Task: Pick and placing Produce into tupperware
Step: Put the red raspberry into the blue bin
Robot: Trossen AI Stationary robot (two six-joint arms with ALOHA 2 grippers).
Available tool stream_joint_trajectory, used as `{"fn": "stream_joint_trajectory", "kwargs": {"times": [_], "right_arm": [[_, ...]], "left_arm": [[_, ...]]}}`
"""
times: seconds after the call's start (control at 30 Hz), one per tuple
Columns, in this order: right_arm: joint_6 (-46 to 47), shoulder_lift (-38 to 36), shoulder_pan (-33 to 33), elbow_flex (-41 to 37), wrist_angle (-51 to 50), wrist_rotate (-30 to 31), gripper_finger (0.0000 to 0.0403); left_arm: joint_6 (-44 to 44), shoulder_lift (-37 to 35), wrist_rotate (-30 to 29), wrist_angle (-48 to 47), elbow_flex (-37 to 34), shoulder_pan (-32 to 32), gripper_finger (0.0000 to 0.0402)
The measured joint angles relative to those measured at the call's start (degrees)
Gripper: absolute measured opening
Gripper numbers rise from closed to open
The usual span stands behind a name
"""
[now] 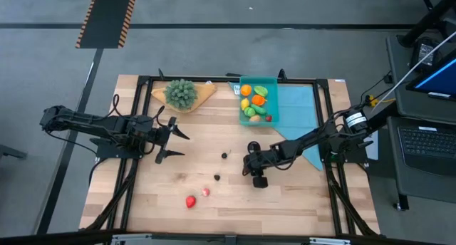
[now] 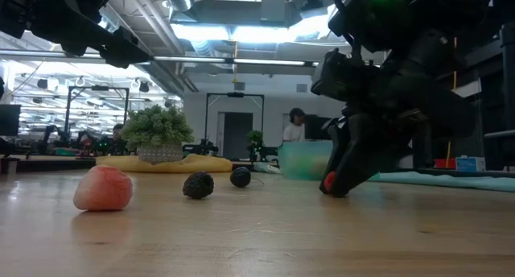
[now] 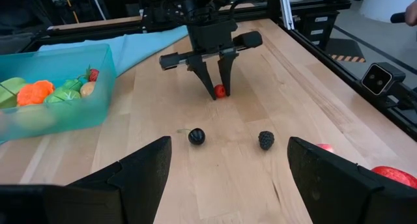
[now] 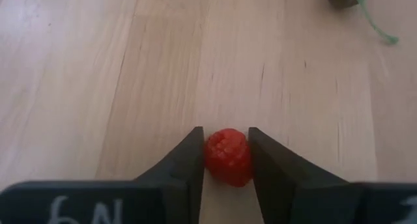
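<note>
Raspberry between right hand fingers

A bumpy red berry between dark tool fingers, on pale striped-grain wood table.

White handwritten marks are seen in the right wrist view on the dark body of the right tool, below its two fingers: "6N" can be read on one side, and on the other only part of a character shows at the picture's edge and cannot be made out. No other text can be read.
</note>
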Motion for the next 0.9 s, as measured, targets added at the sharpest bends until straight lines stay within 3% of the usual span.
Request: {"fn": "stream_joint_trajectory", "kwargs": {"times": [0.3, 0.7, 0.9], "right_arm": [[0.85, -3.3, -2.36, -0.37, -2.13, -1.79, 0.0101], [-4.16, -25.29, -9.01, -0.98, -13.3, 1.74, 0.01], [-8.2, -31.37, -12.47, -0.98, -14.93, 2.49, 0.01]], "left_arm": [[0.0, 0.0, 0.0, 0.0, 0.0, 0.0, 0.0298], [0.37, -0.02, -0.04, -0.17, 0.0, 0.0, 0.0298], [0.37, -0.02, -0.28, -0.35, 0.0, 0.0, 0.0298]]}}
